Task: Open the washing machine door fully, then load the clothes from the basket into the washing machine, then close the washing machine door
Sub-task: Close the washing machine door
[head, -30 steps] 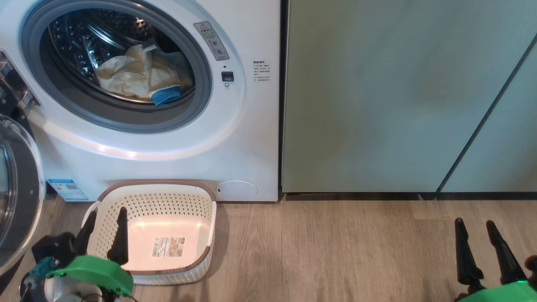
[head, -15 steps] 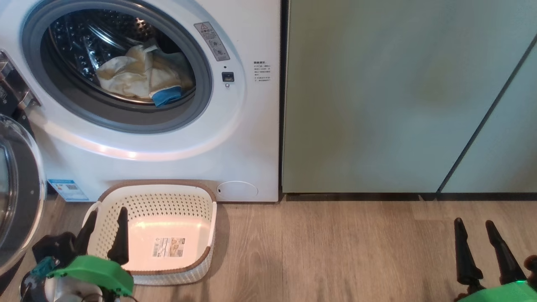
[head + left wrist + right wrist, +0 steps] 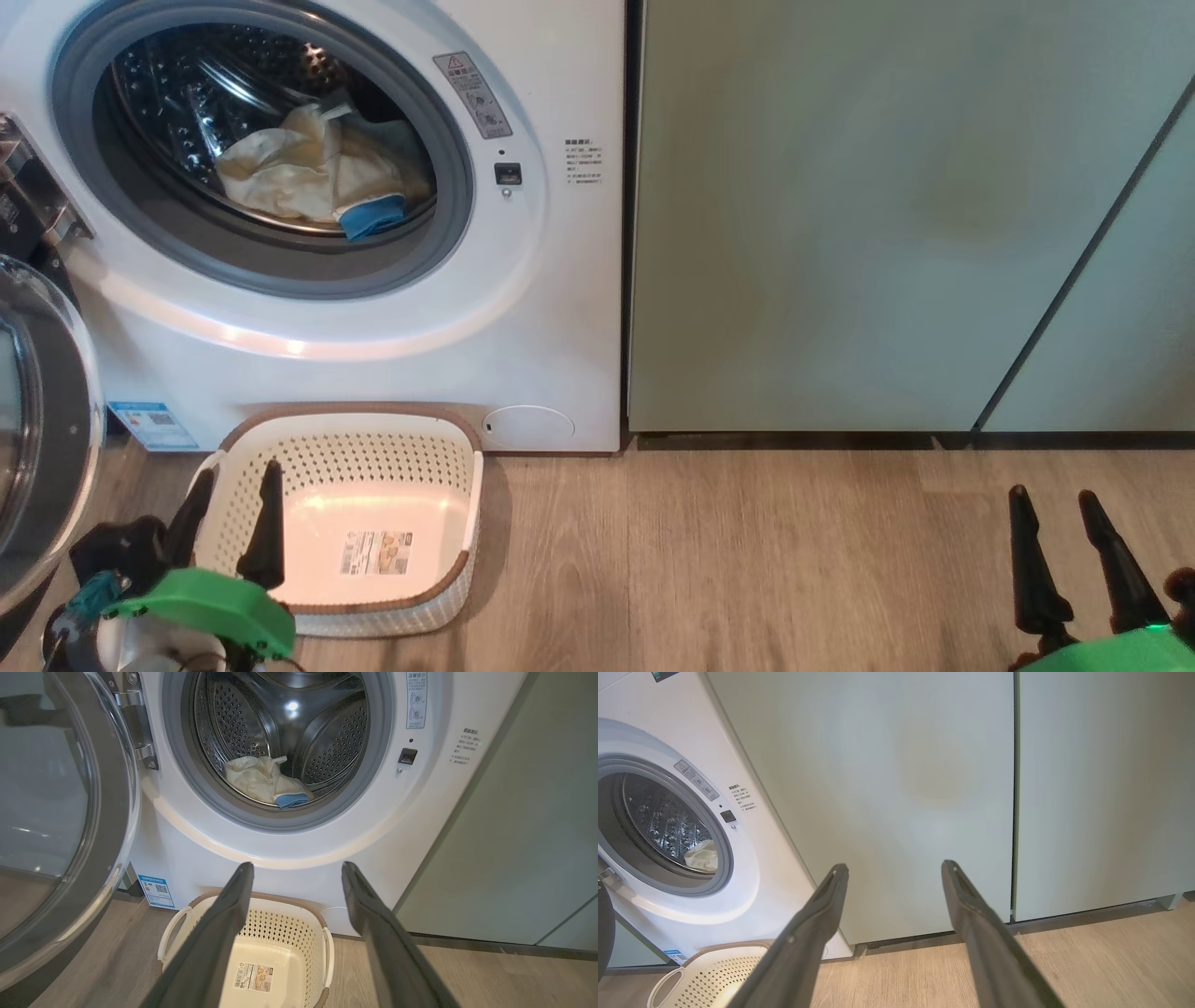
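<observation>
- The clothes (image 3: pixel 313 173), one crumpled pale yellow bundle with one blue piece (image 3: pixel 371 217), are being cradled low in the washing machine (image 3: pixel 523 308) drum.
- The washing machine door (image 3: pixel 56 439) is being seen swung open, leftward.
- One basket (image 3: pixel 345 415) is being seen against the machine's foot.
- Two grippers are being held with jaws apart: the left gripper (image 3: pixel 240 473) over the basket, the right gripper (image 3: pixel 1053 493) over the floor (image 3: pixel 747 560).

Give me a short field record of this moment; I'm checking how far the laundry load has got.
washing machine door: swung open, at the left
clothes: inside the washing machine
basket: on the floor, no clothes inside
left pincer: open, over the basket's left side
right pincer: open, holding nothing
remaining: close the door
</observation>
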Controlling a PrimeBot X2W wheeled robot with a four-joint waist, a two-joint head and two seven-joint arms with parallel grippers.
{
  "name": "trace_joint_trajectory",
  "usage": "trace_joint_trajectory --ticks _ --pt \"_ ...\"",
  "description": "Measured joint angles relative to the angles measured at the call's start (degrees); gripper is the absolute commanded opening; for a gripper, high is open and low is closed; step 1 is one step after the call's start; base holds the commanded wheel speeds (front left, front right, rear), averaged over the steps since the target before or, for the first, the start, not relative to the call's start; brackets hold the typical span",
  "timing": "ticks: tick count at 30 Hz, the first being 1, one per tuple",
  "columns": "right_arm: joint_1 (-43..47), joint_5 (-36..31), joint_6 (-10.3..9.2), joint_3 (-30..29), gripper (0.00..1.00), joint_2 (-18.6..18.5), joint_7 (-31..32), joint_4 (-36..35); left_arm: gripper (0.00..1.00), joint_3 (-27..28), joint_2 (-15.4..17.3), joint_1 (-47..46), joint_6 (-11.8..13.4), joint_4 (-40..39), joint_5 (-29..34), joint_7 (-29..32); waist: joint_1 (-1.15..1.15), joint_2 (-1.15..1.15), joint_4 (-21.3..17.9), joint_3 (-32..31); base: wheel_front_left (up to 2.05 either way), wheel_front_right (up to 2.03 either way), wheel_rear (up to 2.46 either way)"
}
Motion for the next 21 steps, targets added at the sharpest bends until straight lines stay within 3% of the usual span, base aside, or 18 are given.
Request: trace_joint_trajectory --ticks 21 --pt "0.01 0.01 0.00 0.29 1.00 0.00 0.00 0.14 1.00 0.16 0.54 0.23 0.00 -0.02 -0.04 0.00 0.00 0.00 0.16 -0.11 -1.52 1.51 0.01"
